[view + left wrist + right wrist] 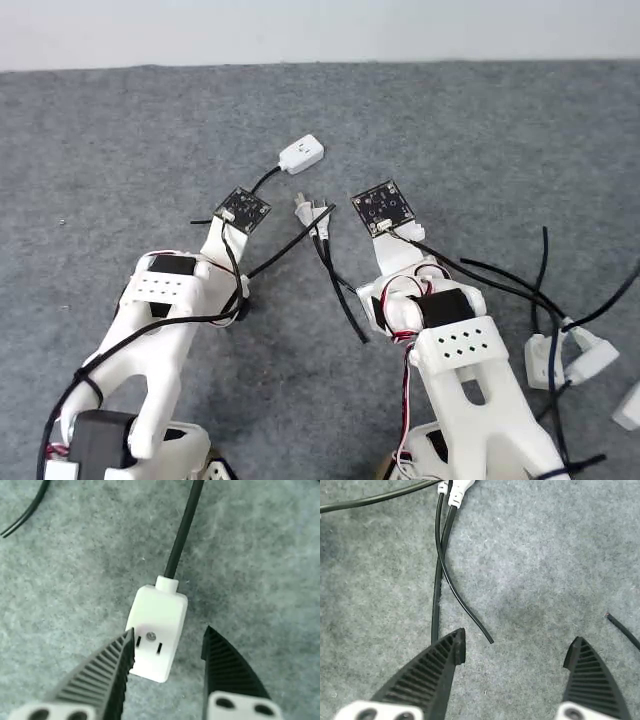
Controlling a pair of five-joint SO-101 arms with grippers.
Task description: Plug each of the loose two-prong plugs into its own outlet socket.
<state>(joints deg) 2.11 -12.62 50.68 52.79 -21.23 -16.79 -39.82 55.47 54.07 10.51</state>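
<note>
Fingers [105, 675] of our left gripper [167, 665] are spread, and the white outlet socket [156, 625] lies between their tips with its slots visible. Our right gripper [517, 665] is likewise spread over grey carpet [545, 555]. Two loose two-prong plugs [454, 489] lie well beyond its fingertips, their cords [435, 615] trailing toward one finger.

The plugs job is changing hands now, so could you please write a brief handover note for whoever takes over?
Pincers: the left pincer is open and straddles a white socket, not closed on it. The right pincer is open and empty, short of the plugs.
Things: both plugs lie side by side between the arms, prongs bare.
Done: neither of these plugs is seated.
Left: grip the socket, pick up a plug and mate them, then do the same for the other plug.
</note>
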